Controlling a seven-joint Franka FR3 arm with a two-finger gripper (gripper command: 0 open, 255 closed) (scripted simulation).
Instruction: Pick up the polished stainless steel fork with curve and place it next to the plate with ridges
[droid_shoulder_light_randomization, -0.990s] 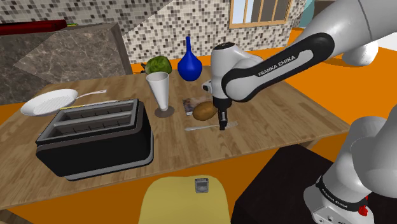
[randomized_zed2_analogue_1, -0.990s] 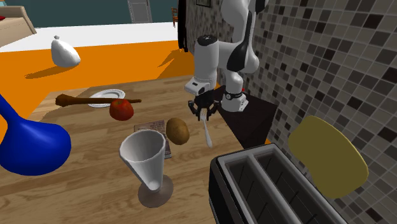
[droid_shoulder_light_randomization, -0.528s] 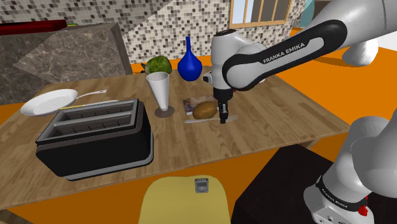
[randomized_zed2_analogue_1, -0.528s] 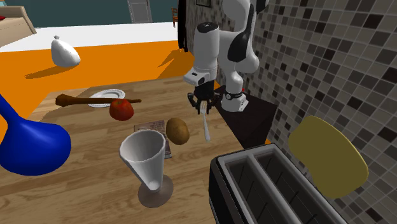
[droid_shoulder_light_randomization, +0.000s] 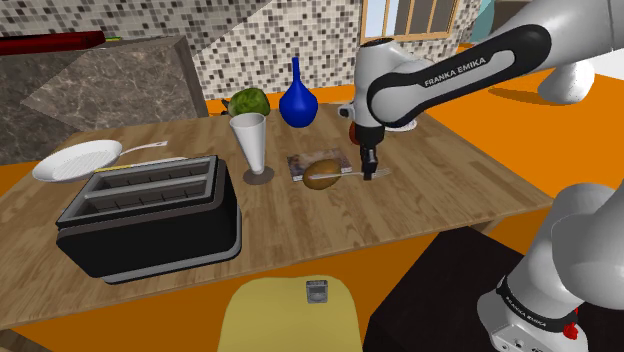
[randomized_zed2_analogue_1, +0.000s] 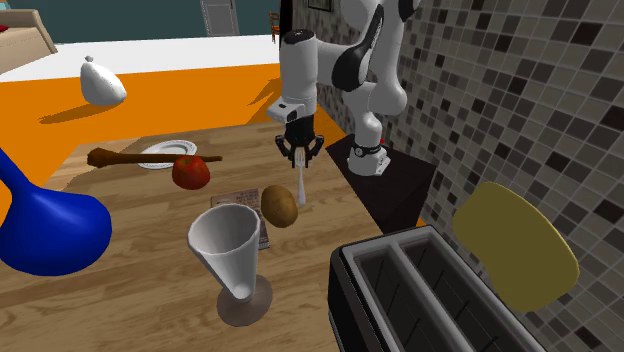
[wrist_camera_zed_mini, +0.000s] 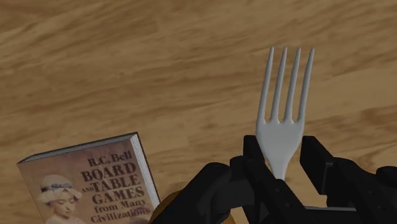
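Note:
The grey metal fork (wrist_camera_zed_mini: 284, 108) is clasped between my gripper's (wrist_camera_zed_mini: 283, 164) two black fingers, its tines sticking out past them. In the shoulder view the gripper (droid_shoulder_light_randomization: 368, 162) is shut on the fork (droid_shoulder_light_randomization: 345, 174), which hangs roughly level above the wooden table, just past the brown potato (droid_shoulder_light_randomization: 320, 176). From the second exterior view the gripper (randomized_zed2_analogue_1: 297, 156) holds the fork (randomized_zed2_analogue_1: 298, 182) clear of the tabletop. The white ridged plate (randomized_zed2_analogue_1: 170, 148) lies toward that view's left, with a brown stick across it and a red apple (randomized_zed2_analogue_1: 191, 172) beside it.
A book (wrist_camera_zed_mini: 95, 184) lies on the table by the potato. A black toaster (droid_shoulder_light_randomization: 150, 215), a white conical glass (droid_shoulder_light_randomization: 249, 145), a blue vase (droid_shoulder_light_randomization: 297, 100), a green fruit (droid_shoulder_light_randomization: 247, 103) and a white pan (droid_shoulder_light_randomization: 80, 160) share the table. A yellow chair (droid_shoulder_light_randomization: 290, 315) stands at the front edge.
The gripper has lifted the fork off the table and carried it toward the shoulder view's right and back, past the potato, toward the plate's end of the table.

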